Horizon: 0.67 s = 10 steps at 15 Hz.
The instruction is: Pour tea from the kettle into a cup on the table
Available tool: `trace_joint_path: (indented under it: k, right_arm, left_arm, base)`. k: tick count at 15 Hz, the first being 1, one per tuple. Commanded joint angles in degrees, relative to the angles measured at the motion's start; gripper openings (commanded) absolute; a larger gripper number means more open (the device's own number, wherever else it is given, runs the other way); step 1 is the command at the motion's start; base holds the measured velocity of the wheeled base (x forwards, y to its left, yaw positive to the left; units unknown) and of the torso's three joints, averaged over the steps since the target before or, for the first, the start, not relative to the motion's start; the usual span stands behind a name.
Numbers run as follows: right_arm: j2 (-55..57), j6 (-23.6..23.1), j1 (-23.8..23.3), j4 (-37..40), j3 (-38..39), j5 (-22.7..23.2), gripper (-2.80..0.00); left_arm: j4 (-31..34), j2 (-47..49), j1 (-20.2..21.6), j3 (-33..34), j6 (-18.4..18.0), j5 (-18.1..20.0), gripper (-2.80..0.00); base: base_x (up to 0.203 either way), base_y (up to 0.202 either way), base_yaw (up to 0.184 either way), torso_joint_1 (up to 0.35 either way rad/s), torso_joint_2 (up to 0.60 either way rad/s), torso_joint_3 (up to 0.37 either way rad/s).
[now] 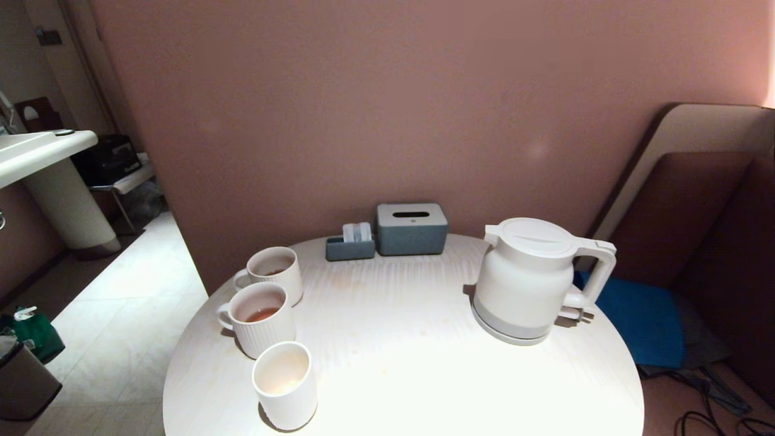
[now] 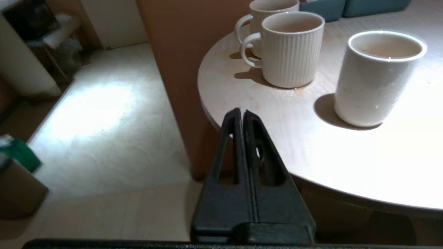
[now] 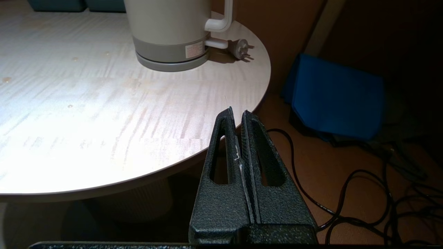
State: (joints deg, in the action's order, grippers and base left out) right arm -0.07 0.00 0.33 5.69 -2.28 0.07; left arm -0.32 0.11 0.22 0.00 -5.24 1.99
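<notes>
Head view showed the kettle [image 1: 525,280] standing upright on the right half of the table [image 1: 412,339], lid on, its short spout turned toward the robot's left and its angular loop handle [image 1: 596,269] turned toward the robot's right, just inside the table's right rim; a loose plug [image 3: 242,48] lay on the table just beside the kettle's foot, on the handle side. The cup [image 1: 284,384] stood upright near the front left edge, well apart from the kettle, with two ribbed mugs [image 1: 260,318] behind it, the nearer one holding some tea [image 1: 263,314]; whether the cup held any liquid could not be told. A tissue box [image 1: 412,228] and a small tray sat at the back edge.

Neither arm appeared in the head view. The right tool [image 3: 237,116] hung low off the table's right front rim, jaws pressed together and gripping nothing; the kettle lay ahead of it and across the tabletop, handle facing that side. The left tool [image 2: 241,116] hung off the left front rim, likewise closed and empty, with the cup nearest to it.

Judgement: the right arm was the nearer to the handle; the grasp had not begun; the tool would need to open and approach from the kettle's right; the pour would then travel across the table toward the cup; the spout already faced that way.
</notes>
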Motion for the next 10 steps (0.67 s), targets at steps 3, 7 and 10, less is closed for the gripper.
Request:
trace_joint_path:
  k: [3, 7, 10]
  right_arm:
    - [0.1, 0.0, 0.0, 0.0, 0.0, 0.0, -2.8]
    - [0.1, 0.0, 0.0, 0.0, 0.0, 0.0, -2.8]
    - [0.1, 0.0, 0.0, 0.0, 0.0, 0.0, -2.8]
  left_arm:
    - [0.0, 0.0, -0.1, 0.0, 0.1, 0.0, -2.8]
    - [0.0, 0.0, -0.1, 0.0, 0.8, -0.1, -2.8]
    - [0.0, 0.0, -0.1, 0.0, 0.8, -0.1, -2.8]
  base:
    - [0.0, 0.0, 0.0, 0.0, 0.0, 0.0]
    - [0.0, 0.0, 0.0, 0.0, 0.0, 0.0]
    - [0.0, 0.0, 0.0, 0.0, 0.0, 0.0]
